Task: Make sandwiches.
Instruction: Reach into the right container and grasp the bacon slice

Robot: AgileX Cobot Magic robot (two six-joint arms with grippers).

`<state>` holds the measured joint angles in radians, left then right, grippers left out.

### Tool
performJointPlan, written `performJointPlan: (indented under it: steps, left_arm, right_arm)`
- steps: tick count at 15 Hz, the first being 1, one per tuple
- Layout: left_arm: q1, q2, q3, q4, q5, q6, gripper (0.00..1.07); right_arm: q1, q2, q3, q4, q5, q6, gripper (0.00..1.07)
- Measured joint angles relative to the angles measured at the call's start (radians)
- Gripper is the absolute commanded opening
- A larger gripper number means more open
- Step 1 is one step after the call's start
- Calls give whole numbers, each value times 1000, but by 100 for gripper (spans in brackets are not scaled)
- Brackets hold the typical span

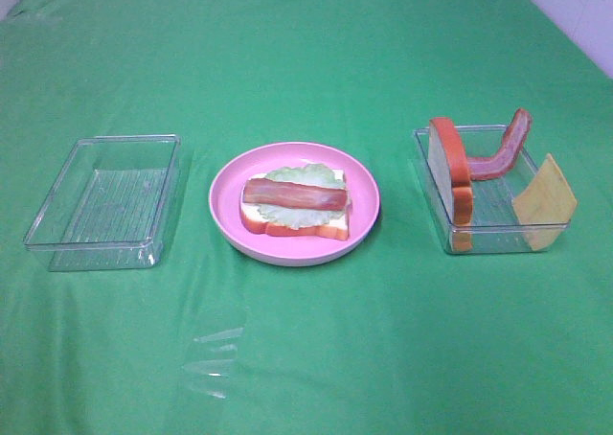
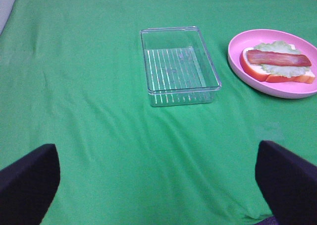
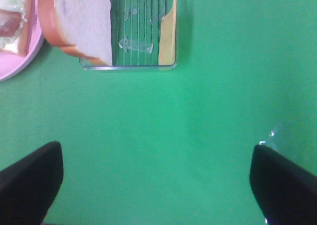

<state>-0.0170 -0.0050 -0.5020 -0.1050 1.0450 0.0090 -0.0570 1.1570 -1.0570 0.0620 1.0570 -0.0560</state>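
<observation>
One sandwich (image 1: 294,205), half-built, on plate (image 1: 225,191) midway between bench's side edges. Cheese square (image 1: 544,203) leans in tray (image 1: 503,239) toward right edge, ahead of right hand (image 3: 158,185): nearer arm. Left hand (image 2: 158,185) and right both released, empty

Matt cloth (image 1: 306,358), glossy clear plastic trays (image 1: 96,253) (image 1: 498,239)
Cloth creased; 2 trays' floors ribbed; plate (image 1: 287,255) smooth, faintly shiny; bread (image 3: 81,22) face rough, spongy.

Table under green cloth (image 1: 306,52), lightly creased. Three items directly on it in a row, all apart: clear plastic tray (image 1: 96,253) left, round pink plate (image 1: 225,181) centre, second clear tray (image 1: 503,239) right. Clear glinting scrap (image 1: 213,363) nearer front, identity unclear.
</observation>
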Motion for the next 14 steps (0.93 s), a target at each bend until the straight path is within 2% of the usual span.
performJointPlan:
  steps: [1, 6, 10, 11, 12, 14]
  left_arm:
    - [0, 0, 0, 0, 0, 0, 100]
    - [0, 0, 0, 0, 0, 0, 100]
    - [0, 0, 0, 0, -1, 0, 100]
    - [0, 0, 0, 0, -1, 0, 100]
    - [0, 0, 0, 0, -1, 0, 100]
    - [0, 0, 0, 0, -1, 0, 100]
  right_arm:
    - [0, 49, -37, 0, 0, -1, 99]
    - [0, 417, -360, 6, 11, -52, 98]
    - [0, 743, -659, 51, 73, -94, 97]
    - [0, 782, -700, 51, 87, -94, 97]
    - [0, 881, -816, 51, 125, -94, 96]
    - [0, 984, -952, 51, 151, -94, 96]
